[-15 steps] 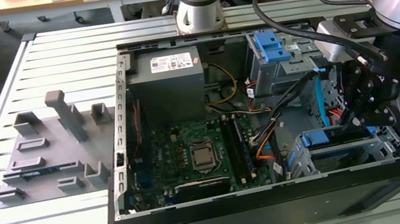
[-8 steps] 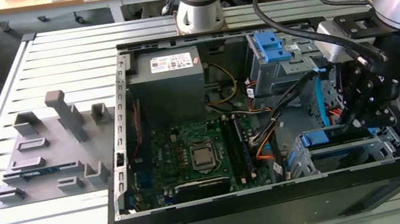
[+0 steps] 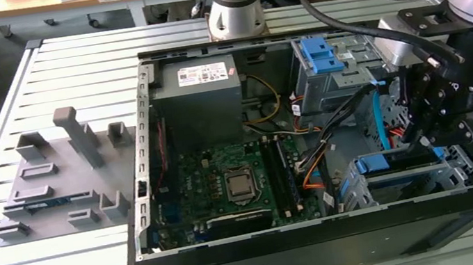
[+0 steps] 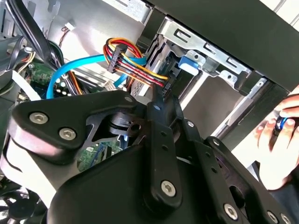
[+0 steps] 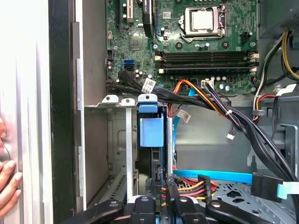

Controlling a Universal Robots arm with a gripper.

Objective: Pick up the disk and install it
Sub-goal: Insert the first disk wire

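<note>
The disk was found standing on edge in the grey metal drive cage at the front corner of the open computer case, its blue carrier frame uppermost and level with the cage rim in the first wrist view; the exterior view showed the same blue edge inside the cage. The gripper was positioned directly over that cage, its black linkage close above the blue frame, and the fingers were narrow, part open, but whether they were clamped on the disk could not be told. A bundle of coloured power wires and a blue data cable ran just beside the cage. A person's hand rested outside the case wall. In the inspector's judgement the disk appeared largely seated; good practice at this step would be to press straight along the cage rails, keep the carrier square, and keep cables clear of the slot.
</note>
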